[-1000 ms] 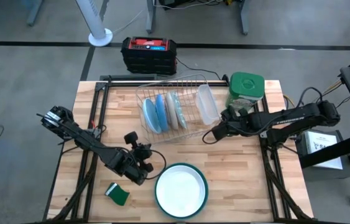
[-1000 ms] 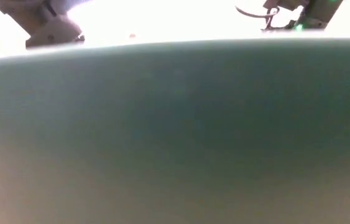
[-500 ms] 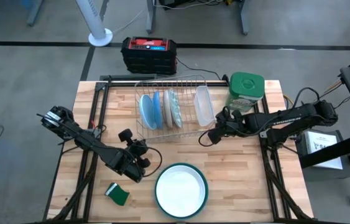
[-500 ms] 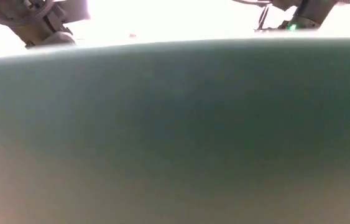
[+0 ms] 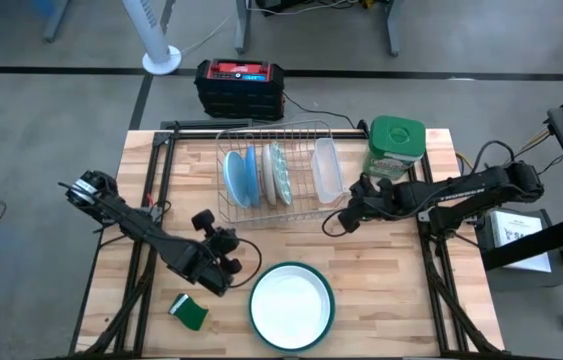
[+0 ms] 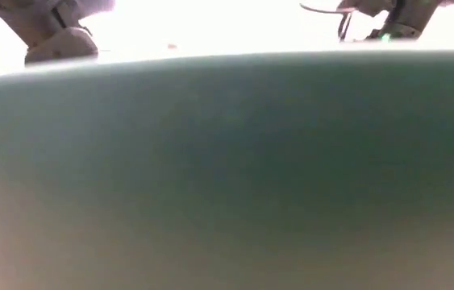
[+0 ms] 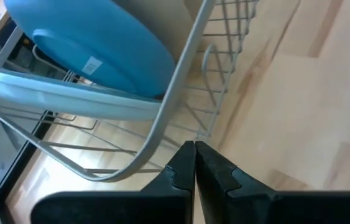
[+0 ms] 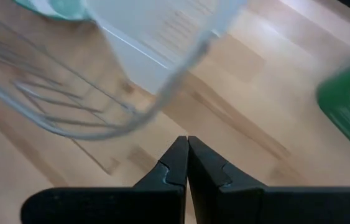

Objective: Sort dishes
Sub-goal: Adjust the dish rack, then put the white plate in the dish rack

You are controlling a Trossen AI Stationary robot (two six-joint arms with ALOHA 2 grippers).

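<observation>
- The large round white plate with a teal-green rim (image 5: 291, 305) lies flat at the table's near edge, apart from the rack; judged the next dish to sort.
- The left gripper (image 5: 229, 262), fingers pressed together and empty, sits just beside it: it should open wide before reaching for the rim.
- The right gripper (image 5: 346, 214), also closed and empty, hovers by the wire dish rack (image 5: 286, 215).
- Light blue plates (image 5: 240, 178) stand upright in the rack, so aim for a free slot.

We see a wooden table (image 5: 391, 260) bearing a wire dish rack (image 5: 271, 175), a large teal-rimmed plate (image 5: 291, 305), a green sponge (image 5: 190, 312) and a green-lidded container (image 5: 396, 143).
</observation>
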